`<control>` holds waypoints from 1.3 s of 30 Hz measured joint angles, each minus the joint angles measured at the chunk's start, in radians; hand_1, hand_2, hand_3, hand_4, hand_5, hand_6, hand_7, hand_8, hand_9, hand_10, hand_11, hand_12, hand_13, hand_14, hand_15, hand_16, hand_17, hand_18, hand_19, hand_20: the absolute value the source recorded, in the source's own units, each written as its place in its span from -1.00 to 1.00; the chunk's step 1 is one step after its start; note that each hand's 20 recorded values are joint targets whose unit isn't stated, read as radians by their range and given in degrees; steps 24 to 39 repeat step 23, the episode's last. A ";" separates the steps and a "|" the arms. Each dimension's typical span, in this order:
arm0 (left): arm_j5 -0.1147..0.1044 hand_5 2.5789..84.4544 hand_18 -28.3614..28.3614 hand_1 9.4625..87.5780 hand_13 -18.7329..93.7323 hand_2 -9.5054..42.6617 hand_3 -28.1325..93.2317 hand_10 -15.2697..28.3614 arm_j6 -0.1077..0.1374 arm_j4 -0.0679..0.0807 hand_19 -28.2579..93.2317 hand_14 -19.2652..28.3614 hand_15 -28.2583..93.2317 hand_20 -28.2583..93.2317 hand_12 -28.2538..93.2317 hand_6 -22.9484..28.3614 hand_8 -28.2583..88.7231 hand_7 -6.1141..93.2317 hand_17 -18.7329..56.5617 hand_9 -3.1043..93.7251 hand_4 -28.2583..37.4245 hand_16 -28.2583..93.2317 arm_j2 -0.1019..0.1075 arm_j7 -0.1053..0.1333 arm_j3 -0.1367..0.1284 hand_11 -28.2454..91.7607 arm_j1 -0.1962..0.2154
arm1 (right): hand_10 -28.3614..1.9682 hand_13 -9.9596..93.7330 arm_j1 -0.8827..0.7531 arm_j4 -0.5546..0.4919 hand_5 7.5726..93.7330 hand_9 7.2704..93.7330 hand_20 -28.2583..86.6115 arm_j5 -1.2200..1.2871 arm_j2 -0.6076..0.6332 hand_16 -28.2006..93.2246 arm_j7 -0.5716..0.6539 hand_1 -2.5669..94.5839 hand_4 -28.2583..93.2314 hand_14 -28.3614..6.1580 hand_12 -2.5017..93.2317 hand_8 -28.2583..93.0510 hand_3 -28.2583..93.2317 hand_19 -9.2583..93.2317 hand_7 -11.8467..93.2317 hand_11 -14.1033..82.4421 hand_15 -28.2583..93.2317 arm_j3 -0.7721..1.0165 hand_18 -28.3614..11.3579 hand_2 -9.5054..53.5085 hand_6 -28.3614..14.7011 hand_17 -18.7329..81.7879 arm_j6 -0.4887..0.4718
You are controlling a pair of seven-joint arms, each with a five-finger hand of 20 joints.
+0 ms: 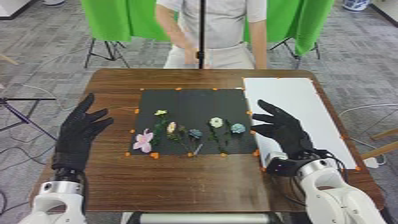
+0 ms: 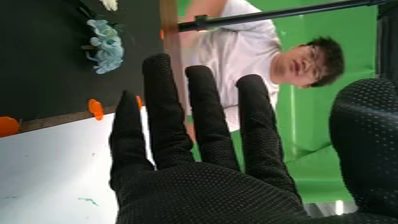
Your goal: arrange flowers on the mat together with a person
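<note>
"Where do your hands stand?"

"Your right hand [image 1: 289,134] hovers near the right edge of the black mat [image 1: 191,102], partly over the white sheet [image 1: 286,97]. Its fingers are straight and spread, the thumb well off to the side, pinching nothing. Your left hand [image 1: 78,131] is beyond the mat's left side, fingers extended and loosely apart, holding nothing."

"And the flowers?"

"They're all on the mat: the pink flower [image 1: 143,142] by its near left corner, the yellowish one [image 1: 161,112] farther up, the others between there and the blue flower [image 1: 237,128], which is closest to your right hand. The cream flower [image 1: 216,122] is just beside the blue one."

"So what does the step call for?"

"Fine adjusting, I'd judge. If you shift the blue flower, draw your fingers together first, then pinch its stem below the bloom, with your palm clear of the petals."

"What might go wrong?"

"Spread fingers could sweep the cream flower askew. Lift slightly rather than drag, since the stems lie close and may catch. Lower it flat, open gently, and withdraw straight up."
</note>
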 measured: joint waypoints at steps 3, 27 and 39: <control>-0.001 -0.35 0.94 -0.70 -0.22 -0.53 0.74 0.49 0.000 0.000 0.27 0.87 0.33 -0.40 -0.36 -0.02 -0.65 -0.70 -0.65 -0.24 -1.00 -0.68 0.001 0.001 0.000 -0.12 -0.001 | -0.05 -0.19 0.001 0.000 -0.30 -0.19 -0.09 0.000 0.000 -0.35 -0.001 -0.61 -1.00 -0.48 -0.62 -0.73 0.77 0.07 -0.51 -0.39 0.26 0.000 -0.61 -0.58 0.46 -0.65 0.000; -0.003 -0.34 0.96 -0.72 -0.22 -0.52 0.74 0.49 -0.002 0.000 0.25 0.86 0.31 -0.39 -0.35 -0.01 -0.65 -0.70 -0.65 -0.25 -1.00 -0.67 0.002 0.019 0.005 -0.13 -0.002 | -0.05 -0.19 0.006 0.004 -0.29 -0.19 -0.09 0.005 0.000 -0.34 -0.014 -0.62 -1.00 -0.48 -0.62 -0.72 0.77 0.07 -0.51 -0.40 0.26 0.001 -0.60 -0.58 0.46 -0.65 -0.001; -0.003 -0.34 0.96 -0.72 -0.22 -0.52 0.74 0.49 -0.002 0.000 0.25 0.86 0.31 -0.39 -0.35 -0.01 -0.65 -0.70 -0.65 -0.25 -1.00 -0.67 0.002 0.019 0.005 -0.13 -0.002 | -0.05 -0.19 0.006 0.004 -0.29 -0.19 -0.09 0.005 0.000 -0.34 -0.014 -0.62 -1.00 -0.48 -0.62 -0.72 0.77 0.07 -0.51 -0.40 0.26 0.001 -0.60 -0.58 0.46 -0.65 -0.001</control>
